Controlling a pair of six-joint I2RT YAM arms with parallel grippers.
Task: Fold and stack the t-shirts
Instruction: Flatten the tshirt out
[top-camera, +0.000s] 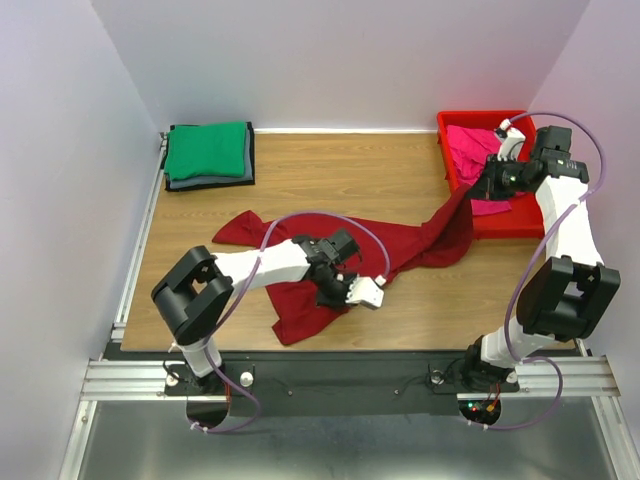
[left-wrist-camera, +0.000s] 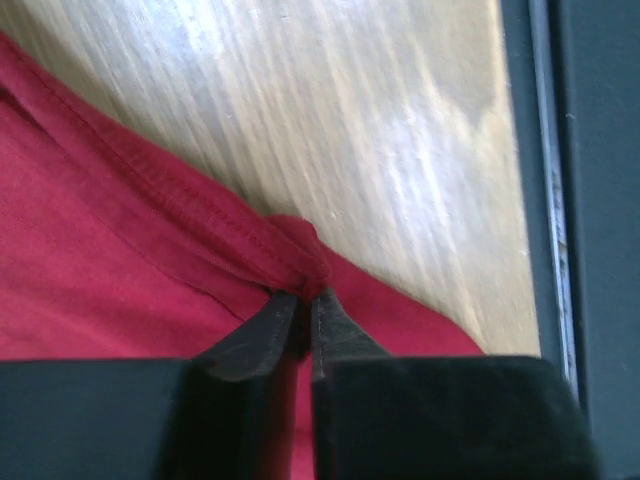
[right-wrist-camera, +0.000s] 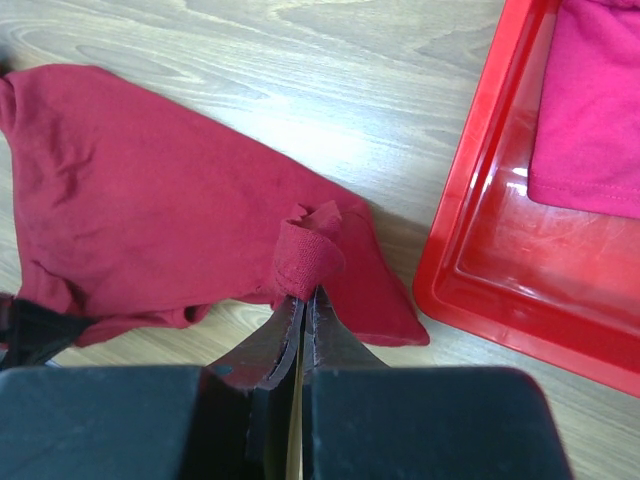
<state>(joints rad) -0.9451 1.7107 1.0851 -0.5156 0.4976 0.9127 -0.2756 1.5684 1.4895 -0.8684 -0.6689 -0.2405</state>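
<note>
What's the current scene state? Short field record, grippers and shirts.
dark red cloth t-shirt: unfolded, stretched across the wooden table
left gripper: shut on its bunched hem, near table edge
right gripper: shut on another pinch of it, by the rigid red plastic tray
bright pink cloth t-shirt: crumpled in the tray
green cloth t-shirt: folded, atop the folded dark grey cloth t-shirt, far left corner

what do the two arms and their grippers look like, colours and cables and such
Both arms match: the left arm and right arm have white tube links between bulky black joint housings. A thin lilac cable loops along each one. The left gripper and right gripper have two matte black fingers tapering to narrow tips. No markings show.
</note>
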